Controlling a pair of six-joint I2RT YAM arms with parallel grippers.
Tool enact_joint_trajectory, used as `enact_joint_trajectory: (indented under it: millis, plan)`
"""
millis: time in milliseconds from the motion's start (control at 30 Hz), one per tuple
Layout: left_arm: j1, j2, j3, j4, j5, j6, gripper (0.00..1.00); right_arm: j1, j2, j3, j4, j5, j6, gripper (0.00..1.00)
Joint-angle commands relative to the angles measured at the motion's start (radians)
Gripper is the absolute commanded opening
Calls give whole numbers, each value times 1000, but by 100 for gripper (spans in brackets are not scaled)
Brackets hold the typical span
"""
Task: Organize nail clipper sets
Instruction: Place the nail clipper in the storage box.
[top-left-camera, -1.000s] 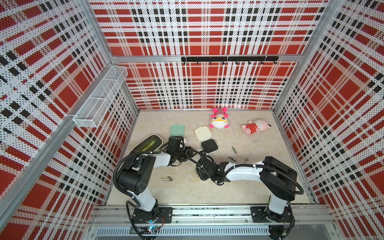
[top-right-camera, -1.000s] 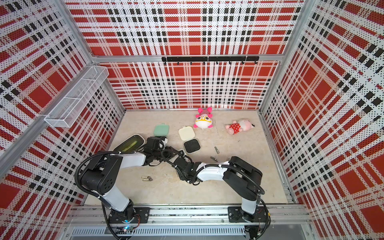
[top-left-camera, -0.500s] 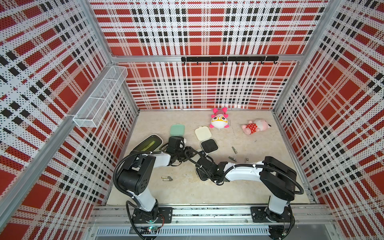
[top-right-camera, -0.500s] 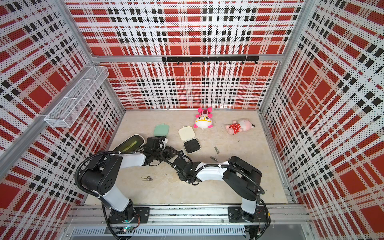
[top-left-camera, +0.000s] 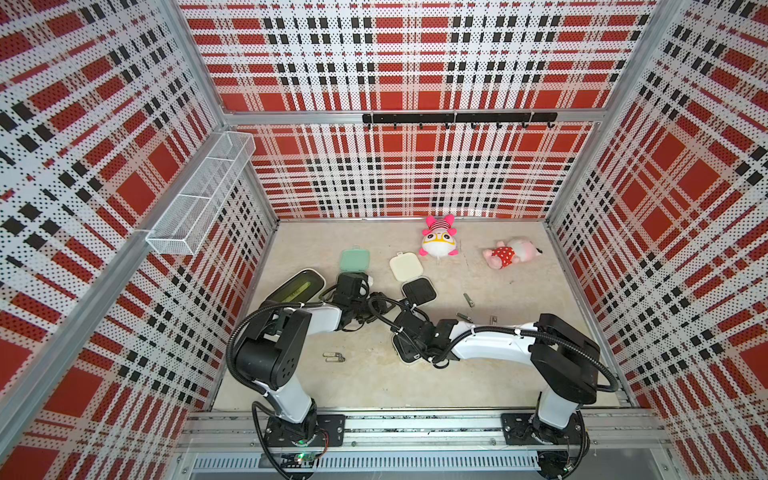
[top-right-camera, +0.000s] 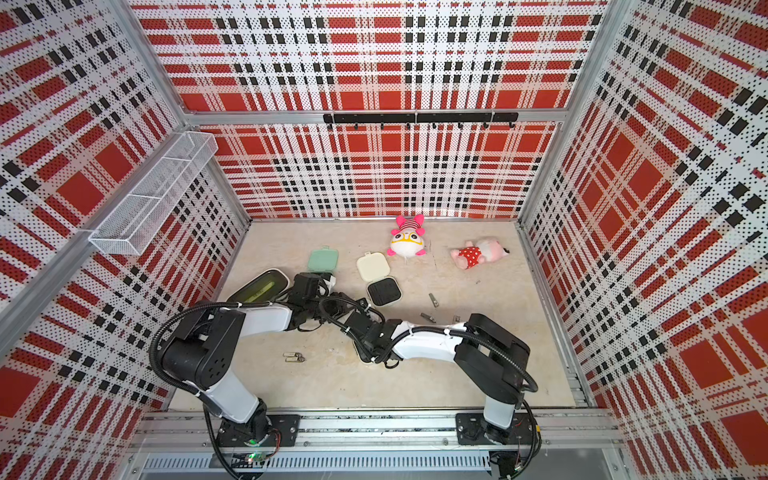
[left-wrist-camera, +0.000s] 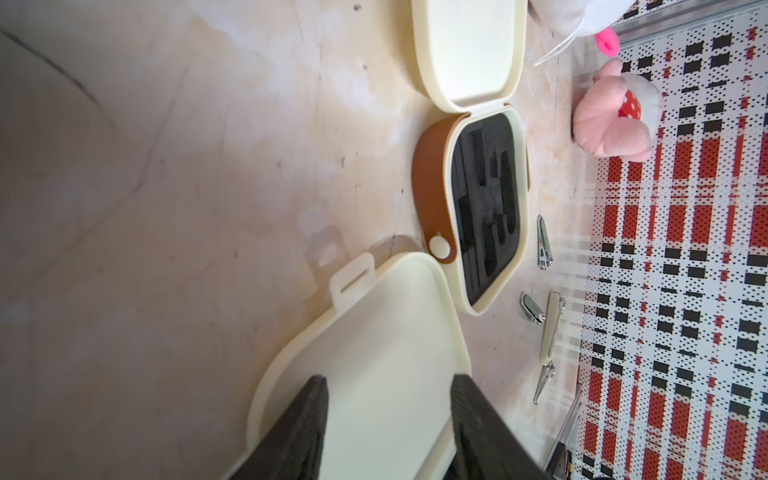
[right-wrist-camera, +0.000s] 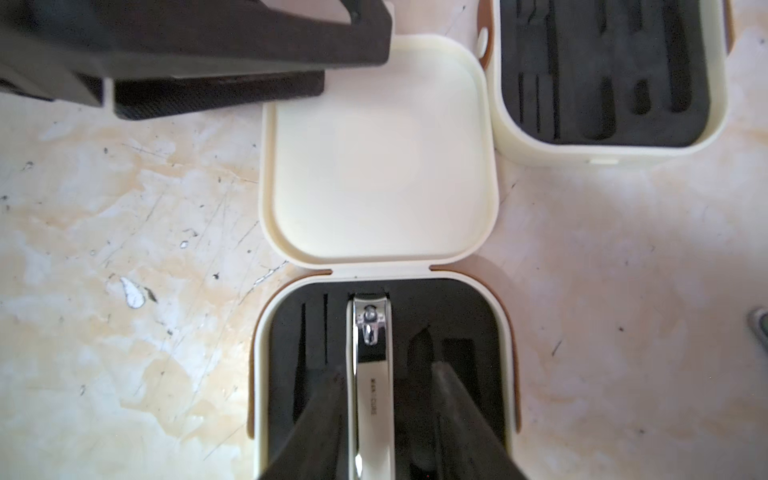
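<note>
A cream case (right-wrist-camera: 509, 353) lies open, its lid (right-wrist-camera: 378, 158) flat on the floor. A large silver clipper (right-wrist-camera: 372, 399) rests in a slot of its black insert. My right gripper (right-wrist-camera: 388, 372) is open astride that clipper, with a gap on one side. My left gripper (left-wrist-camera: 388, 379) is open, its tips over the inside of that lid (left-wrist-camera: 374, 332). In both top views the arms hide most of this case (top-left-camera: 405, 353). A second cream case (top-left-camera: 419, 292) lies open with an empty insert. A mint green case (top-left-camera: 354, 259) sits behind the left wrist.
Loose clippers lie right of the cases (top-left-camera: 468, 300) (top-left-camera: 463, 317) (top-left-camera: 493, 320), and two lie at front left (top-left-camera: 333, 355). A long dark olive case lies by the left wall. Two pink plush toys (top-left-camera: 438, 241) (top-left-camera: 511, 257) sit at the back. A wire basket (top-left-camera: 199, 195) hangs on the left wall.
The right gripper's jaws have spread apart around the clipper. The left arm stays where it was; the right arm has shifted slightly.
</note>
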Motion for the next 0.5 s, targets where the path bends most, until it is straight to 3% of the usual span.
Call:
enact_joint_trajectory:
  millis: [0,200,467]
  plan:
    - [-5,-2,19,-16,13,13,53,0,-55,-19,-19,6,14,29]
    - [-6,-2,19,-16,11,13,53,0,-72,-58,6,-62,17,16]
    - [-7,-2,20,-21,6,13,53,0,-73,-92,26,-94,29,13]
